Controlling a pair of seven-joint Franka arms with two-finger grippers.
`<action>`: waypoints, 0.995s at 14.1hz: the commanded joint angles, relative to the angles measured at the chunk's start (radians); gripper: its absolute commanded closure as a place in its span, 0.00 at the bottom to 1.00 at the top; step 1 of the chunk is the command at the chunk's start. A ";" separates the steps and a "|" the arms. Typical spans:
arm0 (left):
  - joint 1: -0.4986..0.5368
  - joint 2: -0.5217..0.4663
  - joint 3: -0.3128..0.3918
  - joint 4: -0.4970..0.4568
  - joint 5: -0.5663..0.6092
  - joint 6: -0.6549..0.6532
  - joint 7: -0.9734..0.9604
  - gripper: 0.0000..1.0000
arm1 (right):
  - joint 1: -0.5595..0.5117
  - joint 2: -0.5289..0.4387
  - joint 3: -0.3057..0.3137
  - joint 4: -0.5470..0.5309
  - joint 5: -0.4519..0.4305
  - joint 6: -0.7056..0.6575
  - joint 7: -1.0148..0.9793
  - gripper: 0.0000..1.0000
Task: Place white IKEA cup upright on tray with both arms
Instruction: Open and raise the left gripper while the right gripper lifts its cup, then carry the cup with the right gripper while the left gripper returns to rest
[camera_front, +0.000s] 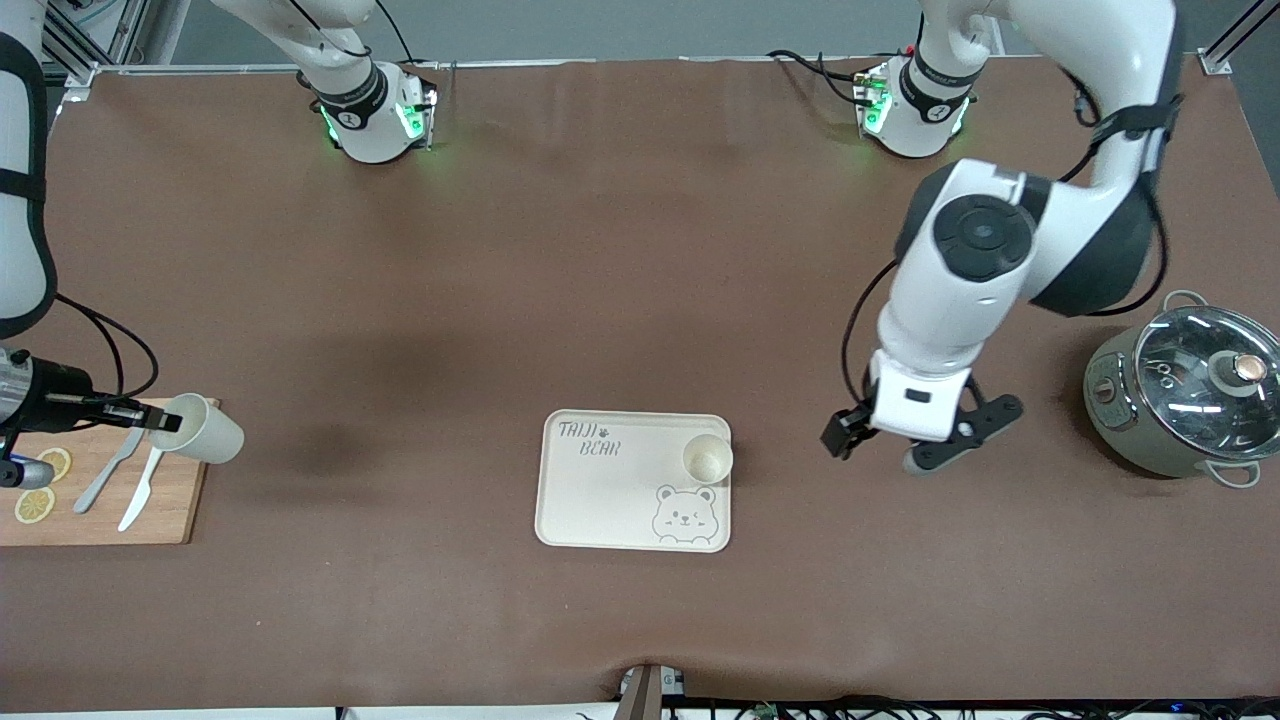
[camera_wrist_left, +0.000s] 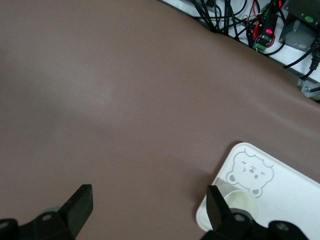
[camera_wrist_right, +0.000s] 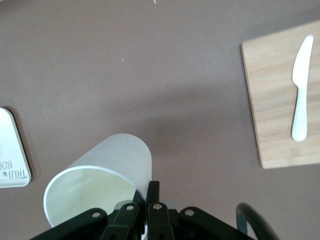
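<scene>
My right gripper (camera_front: 150, 420) is shut on the rim of a white cup (camera_front: 205, 428). It holds the cup on its side over the edge of the wooden cutting board (camera_front: 170, 515). In the right wrist view the fingers (camera_wrist_right: 152, 192) pinch the cup's wall (camera_wrist_right: 107, 167), one inside and one outside. The cream tray (camera_front: 600, 500) lies at the table's middle, nearer the front camera. A second white cup (camera_front: 707, 458) stands upright on it by the bear drawing. My left gripper (camera_front: 905, 445) hangs open and empty over bare table beside the tray. In the left wrist view it (camera_wrist_left: 148, 200) is near the tray's corner (camera_wrist_left: 290, 195) and that cup (camera_wrist_left: 245, 202).
The cutting board at the right arm's end holds a white knife (camera_front: 138, 492), a grey utensil (camera_front: 108, 472) and lemon slices (camera_front: 35, 505). The board (camera_wrist_right: 275, 100) and knife (camera_wrist_right: 300, 90) also show in the right wrist view. A lidded pot (camera_front: 1185, 395) stands at the left arm's end.
</scene>
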 joint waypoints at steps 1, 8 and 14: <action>0.054 -0.080 -0.009 -0.028 -0.033 -0.082 0.127 0.00 | 0.021 0.048 -0.001 0.081 0.012 -0.009 0.018 1.00; 0.201 -0.192 -0.009 -0.037 -0.033 -0.269 0.478 0.00 | 0.144 0.094 -0.004 0.106 0.001 0.097 0.104 1.00; 0.302 -0.258 -0.006 -0.034 -0.041 -0.373 0.658 0.00 | 0.306 0.211 -0.005 0.129 0.001 0.200 0.412 1.00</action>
